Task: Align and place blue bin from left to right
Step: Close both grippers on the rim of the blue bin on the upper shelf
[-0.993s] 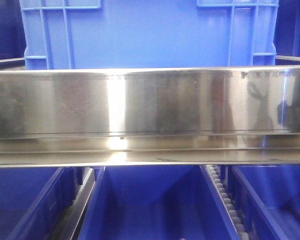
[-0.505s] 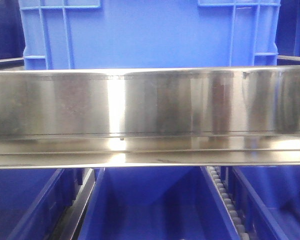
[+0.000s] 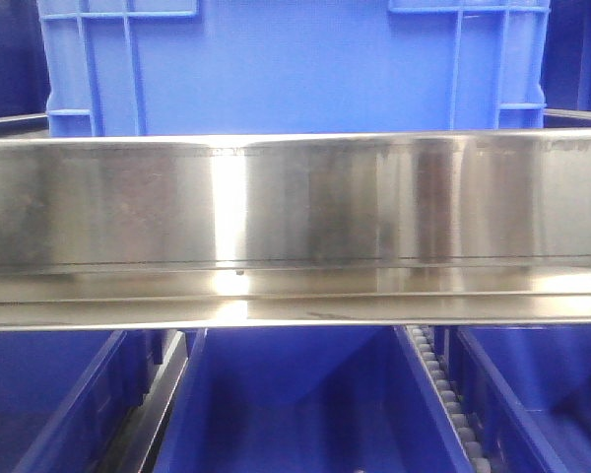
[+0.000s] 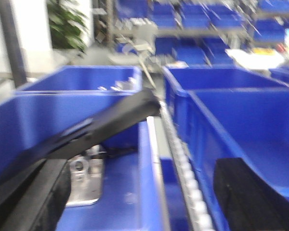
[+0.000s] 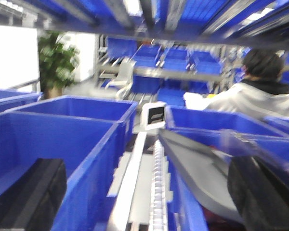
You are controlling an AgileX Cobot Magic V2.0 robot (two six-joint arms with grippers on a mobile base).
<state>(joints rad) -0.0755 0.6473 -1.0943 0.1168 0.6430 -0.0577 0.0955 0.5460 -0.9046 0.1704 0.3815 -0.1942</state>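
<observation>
- The blue bin (image 3: 295,69) stands upright on the upper level, square to the front view. It sits directly behind a polished steel rail (image 3: 295,227) that hides its base. Raised ribs show on its wall toward both ends.
- Darker crates (image 3: 10,59) flank it at either edge of that view, close beside it. Whether they touch it cannot be told.
- Below the rail, navy crates (image 3: 295,404) sit side by side. A roller track (image 3: 443,394) runs between the centre one and the one to its right.
- Left gripper (image 4: 142,166): released, jaws standing wide apart. It looks along a lane between deep blue crates. A black bar (image 4: 101,125) slants across its left side, and a metal bracket (image 4: 84,178) lies beneath that bar.
- Right gripper (image 5: 147,163): likewise released, jaws wide apart. A dark grey slanted panel (image 5: 197,168) lies ahead toward its right side — contact with it cannot be told through the blur.
- Beyond the right gripper, a small white unit (image 5: 154,115) sits ahead between the crates. A person (image 5: 253,96) in a light top is at the right and a plant (image 5: 55,62) at the left.
- Both wrist views are blurred — I cannot pick out the lighter bin with certainty in either.
</observation>
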